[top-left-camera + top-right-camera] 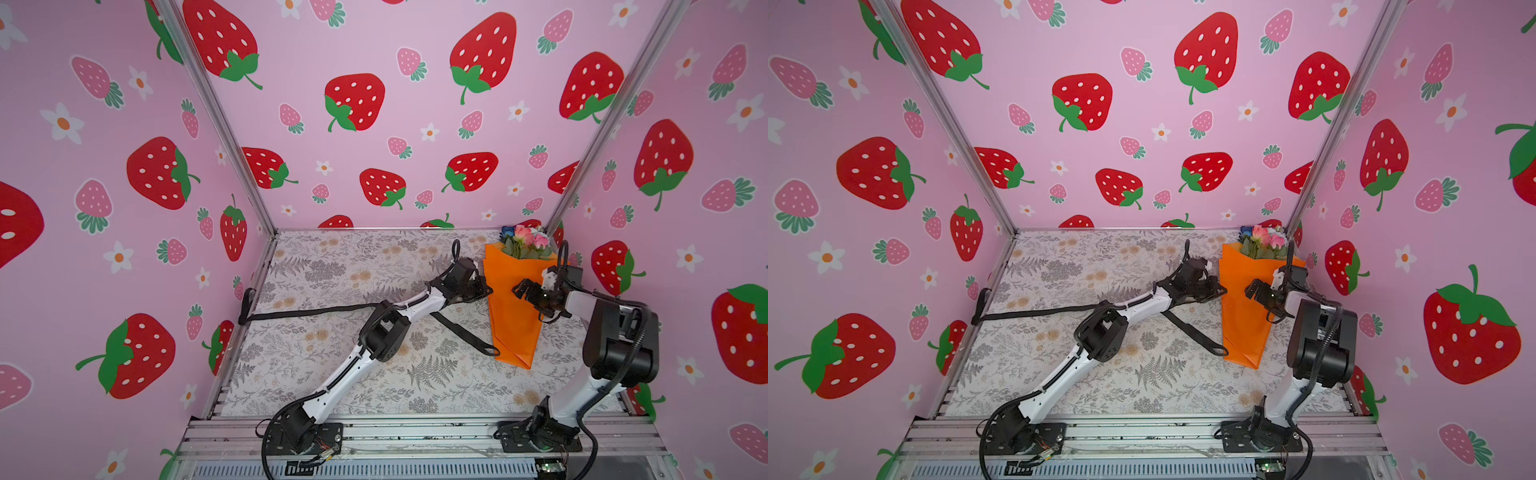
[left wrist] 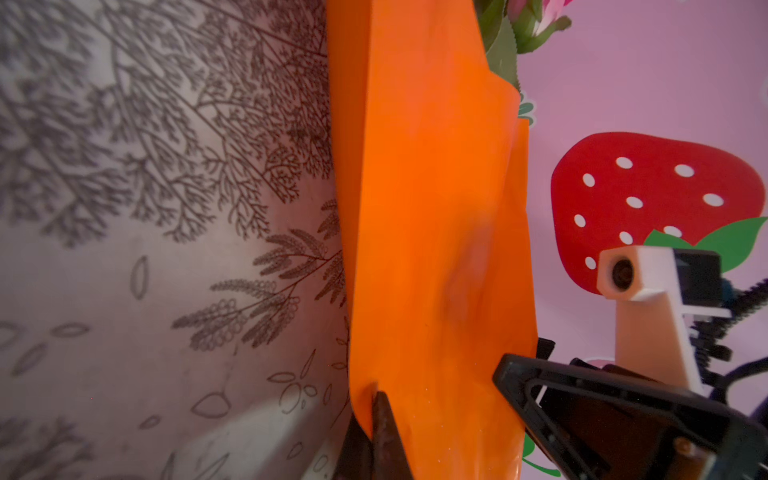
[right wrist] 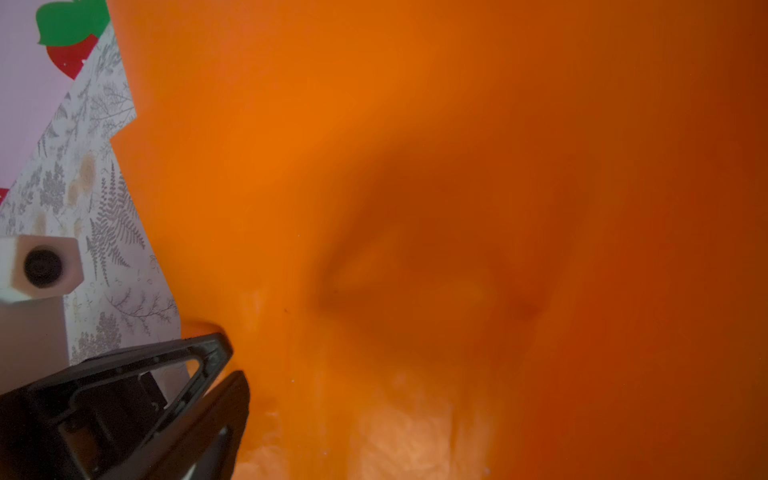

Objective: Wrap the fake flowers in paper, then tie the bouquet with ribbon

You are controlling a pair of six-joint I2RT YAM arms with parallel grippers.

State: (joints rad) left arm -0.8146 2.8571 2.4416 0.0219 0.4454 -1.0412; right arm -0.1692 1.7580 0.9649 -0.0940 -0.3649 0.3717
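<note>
In both top views the left arm stretches low and long from its near base across the table (image 1: 332,266) toward the far right, with the left gripper (image 1: 485,291) at the left edge of the orange paper (image 1: 513,328). The right arm stands folded at the right, elbow high, and the right gripper (image 1: 530,302) is turned left over the paper's front, fingers spread wide with nothing clamped between them. The bouquet of fake flowers (image 1: 524,243) sits at the far right of the table, with pink, blue and pale blooms in the far corner and the smooth cone tapering to a creased tip on the near side. A black ribbon (image 1: 311,311) (flat, matte) runs from the left wall, passes under the left forearm and ends at the cone's near tip. The left wrist view shows the left fingers (image 2: 380,432) pressed together on the paper's edge, cut off by the frame. One right finger (image 2: 515,374) is just beside the opposite edge; whether it touches I cannot tell. In the right wrist view glossy, blurred orange fills nearly everything, the right fingers are out of frame, and the left gripper (image 3: 235,361) nips the paper's edge over the fern-printed table.
</note>
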